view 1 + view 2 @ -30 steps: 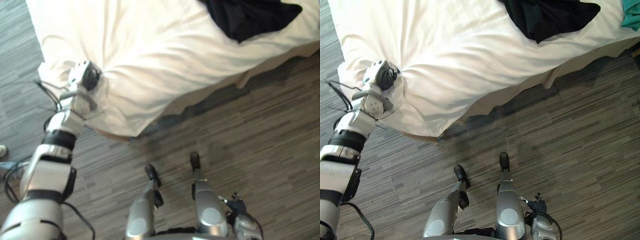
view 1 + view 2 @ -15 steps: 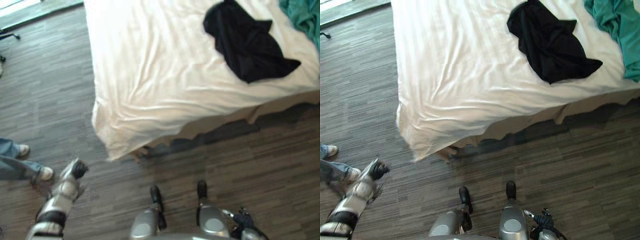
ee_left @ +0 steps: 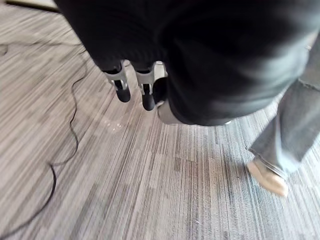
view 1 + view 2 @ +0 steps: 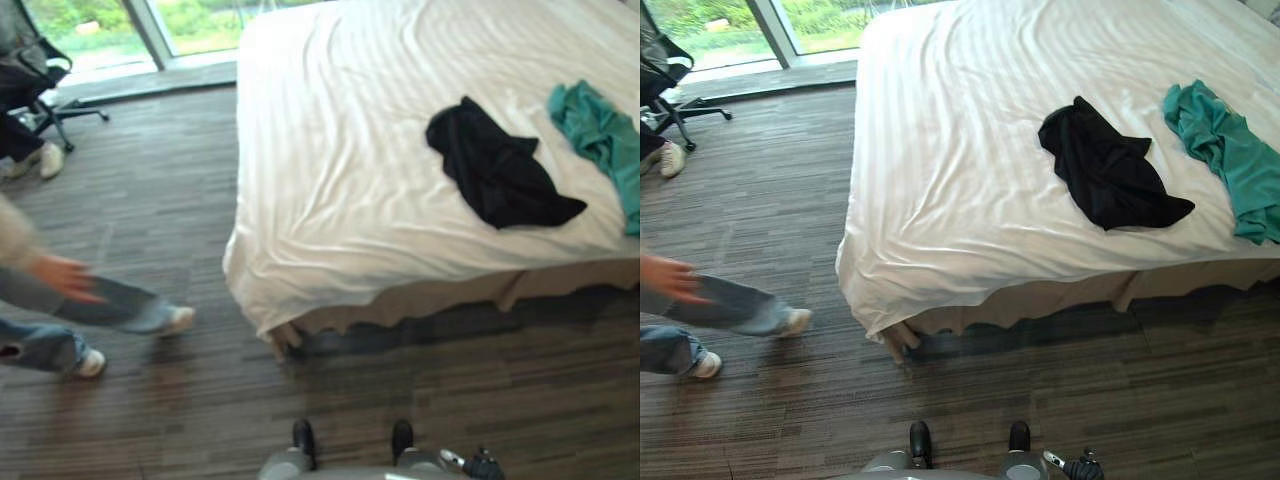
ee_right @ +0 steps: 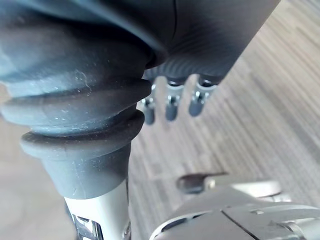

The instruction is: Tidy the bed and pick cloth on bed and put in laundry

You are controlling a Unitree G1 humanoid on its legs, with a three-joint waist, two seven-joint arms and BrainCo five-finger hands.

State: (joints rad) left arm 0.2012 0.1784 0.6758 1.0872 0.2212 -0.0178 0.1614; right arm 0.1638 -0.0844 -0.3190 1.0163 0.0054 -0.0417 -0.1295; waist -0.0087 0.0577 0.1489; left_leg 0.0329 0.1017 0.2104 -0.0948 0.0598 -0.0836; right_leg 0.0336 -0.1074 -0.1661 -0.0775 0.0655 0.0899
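Note:
A white sheet covers the bed, slightly wrinkled near its front corner. On it lie a crumpled black cloth and, further right by the edge, a teal cloth. My left hand hangs over the wood-pattern floor, fingers straight and holding nothing. My right hand also hangs down at my side with straight, empty fingers; its dark tip shows low in the right eye view. Both hands are well away from the bed and the cloths.
A person in jeans stands on the floor to my left, one hand stretched out; one of their shoes is close to my left hand. A black office chair stands by the window at the far left.
My left hand let go of the sheet's corner and dropped to my side, fingers straightening. The camera tilted up, bringing more of the bed and the teal cloth into view. A person stepped in at left.

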